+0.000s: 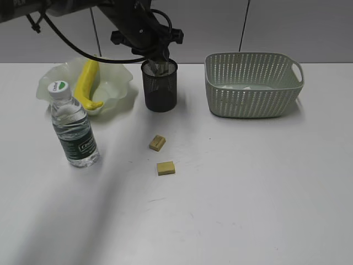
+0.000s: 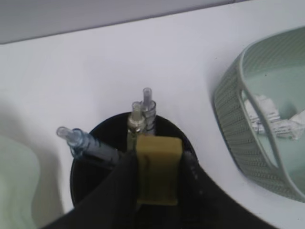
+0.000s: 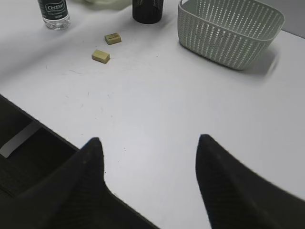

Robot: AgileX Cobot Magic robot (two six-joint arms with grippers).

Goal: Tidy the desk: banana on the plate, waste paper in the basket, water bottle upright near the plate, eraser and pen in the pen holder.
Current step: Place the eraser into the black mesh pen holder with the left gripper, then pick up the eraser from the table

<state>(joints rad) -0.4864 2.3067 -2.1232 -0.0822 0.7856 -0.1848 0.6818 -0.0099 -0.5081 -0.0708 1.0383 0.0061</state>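
Observation:
My left gripper [image 2: 159, 156] is shut on a tan eraser [image 2: 158, 174], held just above the mouth of the black mesh pen holder [image 2: 83, 179]. Clear-barrelled pens [image 2: 148, 107] stand inside the cup. In the exterior view the left gripper [image 1: 160, 62] hangs over the pen holder [image 1: 160, 91]. Two more erasers [image 1: 157, 143] [image 1: 165, 168] lie on the desk [image 1: 248, 193]. The banana [image 1: 87, 83] rests in the ruffled plate [image 1: 118, 74]. The water bottle [image 1: 73, 130] stands upright in front of the plate. Waste paper [image 2: 271, 119] lies in the basket [image 1: 253, 83]. My right gripper [image 3: 150, 143] is open above bare desk.
The basket [image 3: 228, 28] stands at the back right, right of the pen holder [image 3: 147, 12]. In the right wrist view the desk's near left edge [image 3: 43, 124] drops off to a dark area. The left arm's cables [image 1: 83, 49] hang over the plate.

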